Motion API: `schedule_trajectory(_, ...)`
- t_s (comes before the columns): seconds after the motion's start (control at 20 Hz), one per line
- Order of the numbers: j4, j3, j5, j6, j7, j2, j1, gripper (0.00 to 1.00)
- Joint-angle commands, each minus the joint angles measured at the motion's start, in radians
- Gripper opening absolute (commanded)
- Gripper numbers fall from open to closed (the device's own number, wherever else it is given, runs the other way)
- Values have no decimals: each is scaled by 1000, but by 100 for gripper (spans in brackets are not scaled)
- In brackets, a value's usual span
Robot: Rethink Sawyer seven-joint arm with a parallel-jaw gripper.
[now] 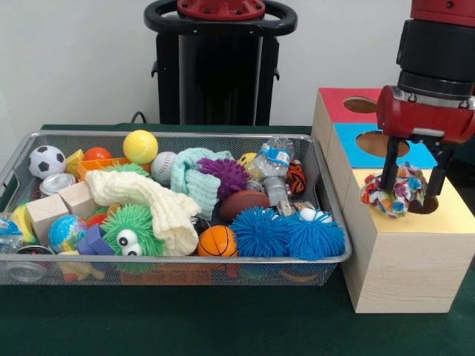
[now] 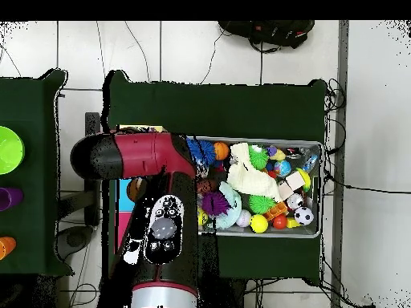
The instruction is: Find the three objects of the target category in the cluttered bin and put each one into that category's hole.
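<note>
In the front view my gripper [image 1: 410, 190] hangs over the yellow end of the wooden sorting box [image 1: 404, 259]. It is open around a multicoloured knotted rope ball [image 1: 395, 194], which sits low between the fingers on the yellow panel. A sliver of that panel's dark hole [image 1: 426, 208] shows beside the ball. The wire mesh bin [image 1: 326, 194] to the left holds other balls: a yellow ball [image 1: 140, 146], a soccer ball [image 1: 47, 160], a baseball [image 1: 163, 167] and a small basketball [image 1: 217, 241]. In the overhead view the arm [image 2: 156, 200] hides the gripper and the box.
The box also has a red panel with a hole [image 1: 360, 104] and a blue panel with a hole [image 1: 380, 143]. The bin also holds two blue spiky balls [image 1: 286, 233], a green spiky toy with eyes [image 1: 128, 236], a cream knit sock [image 1: 148, 202], wooden blocks [image 1: 46, 213] and a plastic bottle [image 1: 274, 169].
</note>
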Motion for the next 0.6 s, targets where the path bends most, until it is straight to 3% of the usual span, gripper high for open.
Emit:
schedule_trajectory(0.05, 122, -3, 60, 83, 246, 3, -9, 100)
schedule_trajectory(0.35, 146, -9, 77, 244, 146, -137, -49, 100)
schedule_trajectory(0.6, 127, -6, 77, 277, 131, -151, -67, 100)
